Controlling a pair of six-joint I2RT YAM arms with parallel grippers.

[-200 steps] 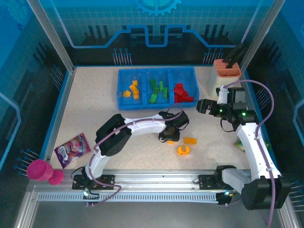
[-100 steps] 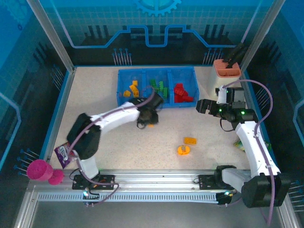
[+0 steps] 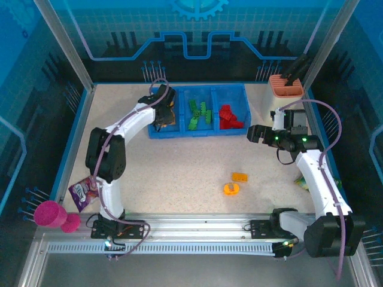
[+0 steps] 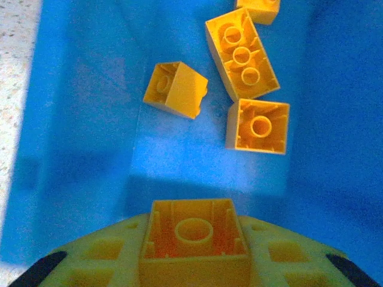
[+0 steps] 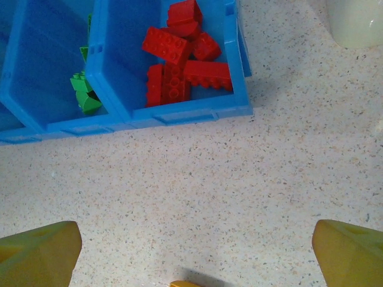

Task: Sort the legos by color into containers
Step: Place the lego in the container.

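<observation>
Overhead rear camera spans the speckled table (image 3: pixel 179 173); both wrist cameras look down, close, on the shared shallow blue plastic tray (image 3: pixel 197 133).

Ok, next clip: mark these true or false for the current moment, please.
1. The left gripper holds a yellow brick over the left compartment. True.
2. The right gripper is shut on a red brick. False: it is open and empty, above the table.
3. The red bricks lie in the right compartment. True.
4. Nothing is left to sort on the table. False: two orange pieces lie on it, between the arms.
</observation>
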